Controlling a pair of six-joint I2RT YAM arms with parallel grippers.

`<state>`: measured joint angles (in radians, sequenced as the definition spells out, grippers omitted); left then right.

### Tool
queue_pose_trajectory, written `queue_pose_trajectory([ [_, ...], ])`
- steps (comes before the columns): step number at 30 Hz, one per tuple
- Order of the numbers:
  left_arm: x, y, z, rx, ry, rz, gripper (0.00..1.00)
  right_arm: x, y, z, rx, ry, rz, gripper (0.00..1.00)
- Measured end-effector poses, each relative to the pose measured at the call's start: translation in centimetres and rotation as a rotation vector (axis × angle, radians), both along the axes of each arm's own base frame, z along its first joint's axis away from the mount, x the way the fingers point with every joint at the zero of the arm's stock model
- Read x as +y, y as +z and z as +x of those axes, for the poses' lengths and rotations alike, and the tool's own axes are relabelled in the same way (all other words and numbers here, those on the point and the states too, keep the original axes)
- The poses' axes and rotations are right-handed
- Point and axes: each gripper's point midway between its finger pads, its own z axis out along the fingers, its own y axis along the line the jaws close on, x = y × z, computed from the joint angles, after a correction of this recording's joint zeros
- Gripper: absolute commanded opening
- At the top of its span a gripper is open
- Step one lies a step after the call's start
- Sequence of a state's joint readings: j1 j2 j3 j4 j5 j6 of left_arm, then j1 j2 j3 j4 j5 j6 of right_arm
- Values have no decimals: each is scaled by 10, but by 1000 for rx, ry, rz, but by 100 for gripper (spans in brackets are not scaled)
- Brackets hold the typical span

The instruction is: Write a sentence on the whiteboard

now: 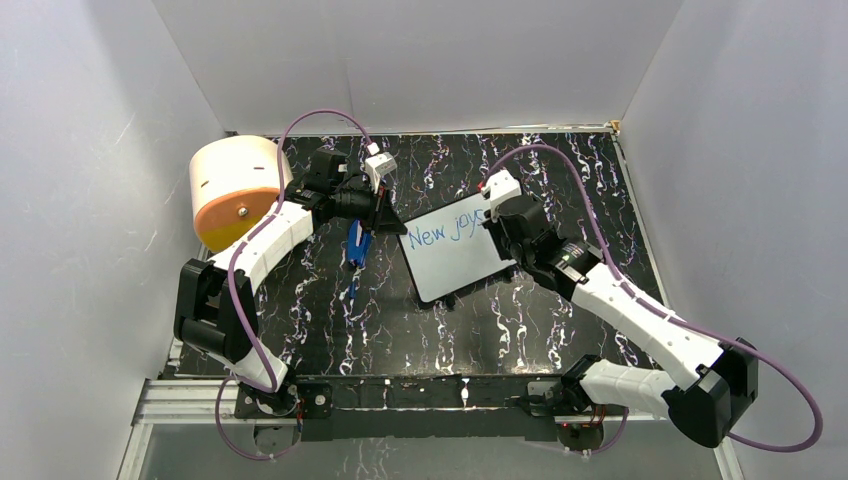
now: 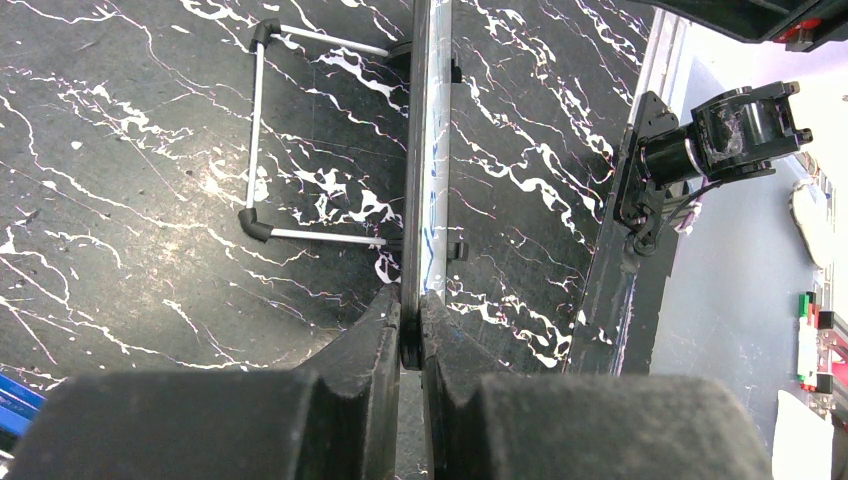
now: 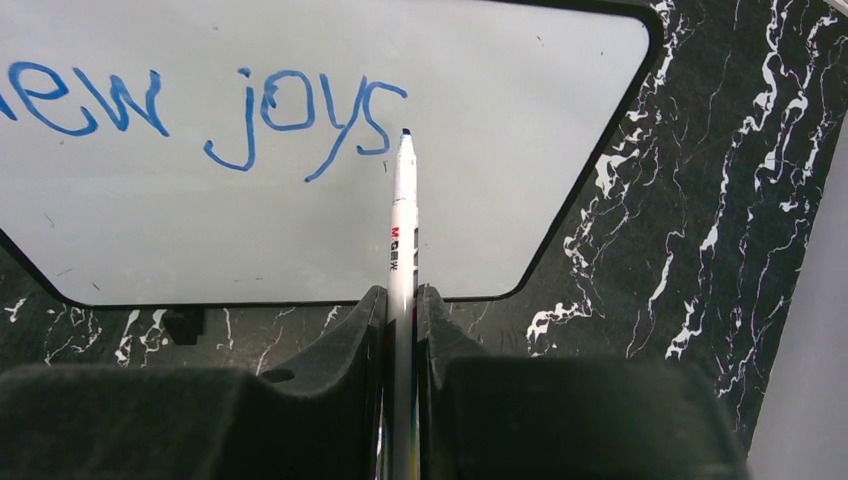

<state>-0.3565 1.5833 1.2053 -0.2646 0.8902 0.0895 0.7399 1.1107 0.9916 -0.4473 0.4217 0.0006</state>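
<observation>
Grip was tight on both sides. My left claw [image 2: 410, 312] was clenched on the whiteboard [image 2: 428, 150], which its own camera saw edge-on: the thin rim ran straight out from between the two black fingers [image 2: 375, 330], and these pressed on it from either side with no gap showing. A thin white wire frame [image 2: 257, 130] with black corners stuck out from the back of the board.

My right claw [image 3: 402, 300] was closed just as narrowly on a white marker [image 3: 403, 220], whose barrel stuck out forward between the fingers. Its blue tip stood just right of the last letter of the sentence [image 3: 200, 110], over the white surface; I could not tell whether it touched.

From above, the whiteboard [image 1: 455, 255] lay tilted in the middle of the table [image 1: 520, 320], between my two arms. My left claw [image 1: 385, 215] was at its far left corner and my right claw [image 1: 497, 225] at its far right part. The sentence [image 1: 445, 232] then read "New joys" in blue along the upper part, with bare white below it. A blue object [image 1: 357, 243] lay on the table just under my left wrist, and an orange-faced drum [image 1: 235, 190] stood at the far left.
</observation>
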Motion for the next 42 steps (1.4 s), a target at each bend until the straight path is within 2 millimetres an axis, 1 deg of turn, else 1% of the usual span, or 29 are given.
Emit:
queue_pose_trajectory([
  [8,0,0,0,0,0,0,0,-12,-7,-2,-1,-37,-36,0],
  [18,0,0,0,0,1,1,0,-29,-6,8,-7,-86,-51,0],
  [25,0,0,0,1,1,1,0,-26,-10,10,7,-67,-54,0],
  [34,0,0,0,1,1,1,0,-21,-17,17,21,-55,-57,0],
  [42,0,0,0,1,0,1,0,-18,-17,23,13,-44,-52,0],
])
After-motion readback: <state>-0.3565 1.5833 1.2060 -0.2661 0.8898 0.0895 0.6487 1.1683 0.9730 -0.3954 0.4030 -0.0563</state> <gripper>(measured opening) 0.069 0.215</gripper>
